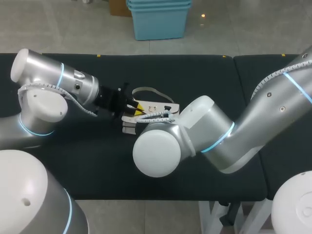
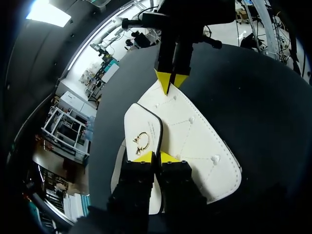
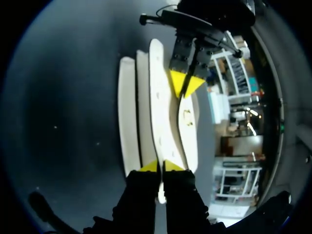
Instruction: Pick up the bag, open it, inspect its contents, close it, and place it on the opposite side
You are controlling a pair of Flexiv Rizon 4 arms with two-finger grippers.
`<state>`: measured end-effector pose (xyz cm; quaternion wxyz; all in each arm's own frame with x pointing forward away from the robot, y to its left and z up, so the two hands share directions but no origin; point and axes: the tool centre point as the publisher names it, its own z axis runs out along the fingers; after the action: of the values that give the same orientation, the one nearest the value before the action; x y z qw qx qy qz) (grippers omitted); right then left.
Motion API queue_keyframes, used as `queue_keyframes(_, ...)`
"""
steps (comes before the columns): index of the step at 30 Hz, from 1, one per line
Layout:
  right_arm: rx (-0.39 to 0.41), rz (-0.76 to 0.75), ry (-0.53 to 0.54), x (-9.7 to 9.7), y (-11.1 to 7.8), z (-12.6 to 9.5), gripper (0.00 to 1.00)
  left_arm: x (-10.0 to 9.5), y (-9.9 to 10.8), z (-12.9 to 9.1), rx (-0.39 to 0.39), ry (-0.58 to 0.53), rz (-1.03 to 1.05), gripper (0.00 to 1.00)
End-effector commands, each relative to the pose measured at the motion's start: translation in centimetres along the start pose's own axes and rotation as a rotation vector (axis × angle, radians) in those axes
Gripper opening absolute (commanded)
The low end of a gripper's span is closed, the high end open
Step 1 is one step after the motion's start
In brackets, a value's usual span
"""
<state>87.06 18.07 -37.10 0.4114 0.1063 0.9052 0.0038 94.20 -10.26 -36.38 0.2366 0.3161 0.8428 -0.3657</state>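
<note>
White stitched leather bag point(image 2: 195, 141), lying mid-frame on the black surface point(image 1: 97, 165), gripped by both arms.

Nearest in the left wrist view, the left jaws are pinching the edge of the small rounded flap point(image 2: 144, 122) just beside its gold ring clasp point(image 2: 141, 141). Ahead, the right jaws are pinching the bag's far tip. This looks like the opening step: peel the flap up slowly while the right side anchors the body. In the head view the right arm's bulky elbow point(image 1: 157, 155) hides the bag's lower part. The pale strap point(image 1: 146, 90) loops beyond it and may snag.
</note>
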Motion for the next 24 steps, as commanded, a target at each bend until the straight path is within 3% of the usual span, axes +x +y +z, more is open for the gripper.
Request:
queue_keyframes(1, -0.001, 0.001, -0.002, 0.1, 0.0, 0.1, 0.00, 0.6, 0.6, 0.0, -0.018, -0.005, -0.021, 0.00)
queue_keyframes(13, -0.001, 0.001, -0.002, 0.1, 0.0, 0.1, 0.00, 0.3, -1.3, 0.9, 0.036, -0.019, -0.013, 0.00)
queue_keyframes(16, -0.001, 0.001, -0.002, 0.1, 0.0, 0.1, 0.00, 0.2, -1.0, 0.2, 0.032, -0.027, -0.022, 0.51)
queue_keyframes(17, -0.001, 0.001, -0.002, 0.1, 0.0, 0.1, 0.00, 0.1, -0.9, -0.2, 0.033, -0.033, -0.028, 0.77)
queue_keyframes(18, -0.001, 0.001, -0.002, 0.1, 0.0, 0.1, 0.00, 0.0, -0.8, -0.6, 0.030, -0.040, -0.032, 0.95)
queue_keyframes(24, -0.001, 0.001, -0.002, 0.1, 0.0, 0.1, 0.00, -0.7, -1.2, -2.4, 0.061, -0.083, -0.032, 0.98)
